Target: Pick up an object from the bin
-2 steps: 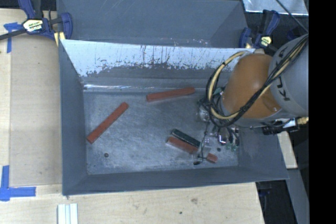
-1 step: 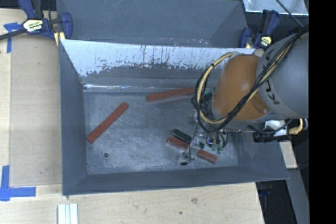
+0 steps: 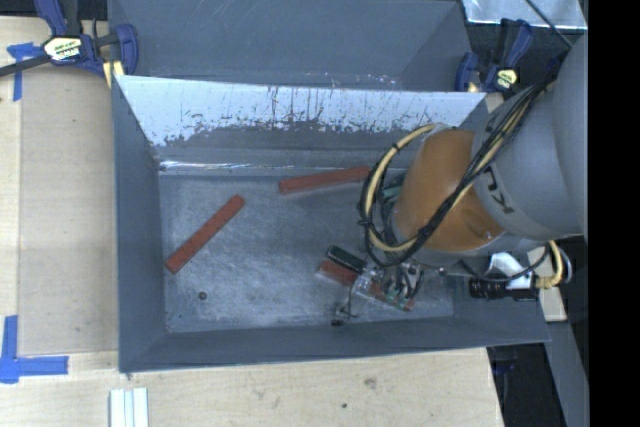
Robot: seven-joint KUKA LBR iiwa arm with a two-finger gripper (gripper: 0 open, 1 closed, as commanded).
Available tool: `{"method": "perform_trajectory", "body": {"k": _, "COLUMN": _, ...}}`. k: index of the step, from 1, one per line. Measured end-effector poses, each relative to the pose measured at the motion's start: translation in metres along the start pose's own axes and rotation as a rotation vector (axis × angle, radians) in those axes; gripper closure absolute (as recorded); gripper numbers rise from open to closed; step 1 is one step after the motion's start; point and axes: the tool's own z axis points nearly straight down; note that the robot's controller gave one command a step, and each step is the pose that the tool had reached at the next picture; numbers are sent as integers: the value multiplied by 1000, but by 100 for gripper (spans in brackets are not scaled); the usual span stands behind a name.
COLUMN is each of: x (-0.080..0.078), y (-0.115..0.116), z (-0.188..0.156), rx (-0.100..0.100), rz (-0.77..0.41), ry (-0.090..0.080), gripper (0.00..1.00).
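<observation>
The gripper (image 3: 352, 303), its state impossible to tell, hangs low at the near right of the bin (image 3: 140, 215), beside perhaps a small reddish block (image 3: 338, 267), which an off-centre descent could knock away.

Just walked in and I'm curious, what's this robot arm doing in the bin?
The arm reaches into the grey metal bin from the right, its gripper low near the front right corner, beside a small red and dark piece. Two reddish-brown flat sticks lie farther off, one on the left floor, one by the back wall. Whether it holds anything is unclear.
</observation>
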Motion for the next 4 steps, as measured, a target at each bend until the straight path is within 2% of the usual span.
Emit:
{"method": "perform_trajectory", "body": {"k": 1, "x": 0, "y": 0, "z": 0, "rx": 0, "rz": -3, "ry": 0, "gripper": 0}}
{"method": "perform_trajectory", "body": {"k": 2, "x": -1, "y": 0, "z": 0, "rx": 0, "rz": -3, "ry": -1, "gripper": 100}}
{"method": "perform_trajectory", "body": {"k": 3, "x": -2, "y": -1, "z": -35, "rx": -3, "rz": -6, "ry": -7, "gripper": 100}}
{"method": "perform_trajectory", "body": {"k": 4, "x": -3, "y": -1, "z": -52, "rx": -3, "rz": -10, "ry": -7, "gripper": 100}}
